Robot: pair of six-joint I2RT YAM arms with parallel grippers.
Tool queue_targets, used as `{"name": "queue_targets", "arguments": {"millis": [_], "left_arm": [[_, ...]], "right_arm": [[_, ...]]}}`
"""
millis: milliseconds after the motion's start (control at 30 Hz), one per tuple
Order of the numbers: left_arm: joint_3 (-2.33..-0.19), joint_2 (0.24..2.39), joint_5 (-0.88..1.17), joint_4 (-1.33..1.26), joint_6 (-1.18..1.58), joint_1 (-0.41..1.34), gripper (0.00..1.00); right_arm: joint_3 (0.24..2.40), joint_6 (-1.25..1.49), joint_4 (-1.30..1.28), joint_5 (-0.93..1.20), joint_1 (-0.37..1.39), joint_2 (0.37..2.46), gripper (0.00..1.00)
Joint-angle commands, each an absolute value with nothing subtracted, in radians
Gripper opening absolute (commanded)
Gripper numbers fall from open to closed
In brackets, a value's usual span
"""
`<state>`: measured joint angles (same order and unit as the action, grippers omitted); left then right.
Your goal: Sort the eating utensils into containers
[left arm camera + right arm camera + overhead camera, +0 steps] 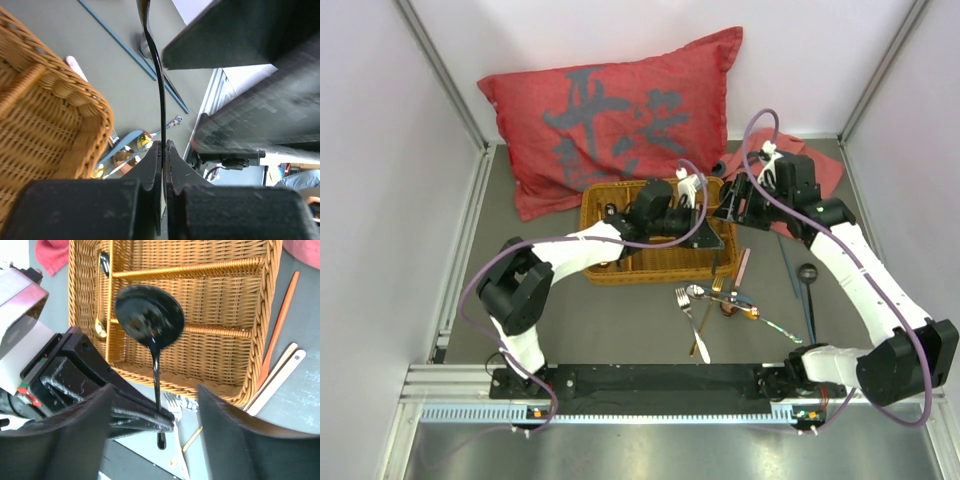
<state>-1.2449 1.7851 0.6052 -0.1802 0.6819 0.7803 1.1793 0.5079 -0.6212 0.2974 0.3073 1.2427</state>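
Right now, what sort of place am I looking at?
Probably a robot test cell, not a kitchen: white panel walls on aluminium framing, two arms bolted to a rail, and a wicker tray beside scattered cutlery.

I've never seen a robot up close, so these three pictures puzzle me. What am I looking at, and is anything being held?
A left arm and a right arm are bolted at a table's near edge. One picture looks down from above; the other two come from a camera on each wrist. A wicker tray, a red cushion and loose cutlery lie on the table. The left pincer is shut on a black spoon's handle. The right pincer stands open, not gripping it.
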Motion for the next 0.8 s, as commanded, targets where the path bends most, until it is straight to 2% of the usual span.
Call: {"name": "queue_targets", "arguments": {"millis": [0,33,167,533,767], "left_arm": [[-1.230,1.744,0.597,-0.216,0.666,0.738,0.00],[-1.217,1.738,0.597,-0.213,0.660,0.718,0.00],[-1.198,1.710,0.591,-0.141,0.624,0.658,0.00],[-1.098,1.566,0.546,0.105,0.448,0.387,0.00],[-1.127,1.551,0.358,0.322,0.333,0.321,0.00]], "right_arm": [[1.226,0.492,-0.609,0.276,0.324,1.197,0.76],[1.223,0.489,-0.611,0.273,0.324,1.197,0.83],[1.215,0.476,-0.617,0.253,0.324,1.189,0.94],[1.198,0.373,-0.656,0.117,0.322,1.201,0.98],[1.187,0.331,-0.683,0.040,0.311,1.253,0.98]]}}
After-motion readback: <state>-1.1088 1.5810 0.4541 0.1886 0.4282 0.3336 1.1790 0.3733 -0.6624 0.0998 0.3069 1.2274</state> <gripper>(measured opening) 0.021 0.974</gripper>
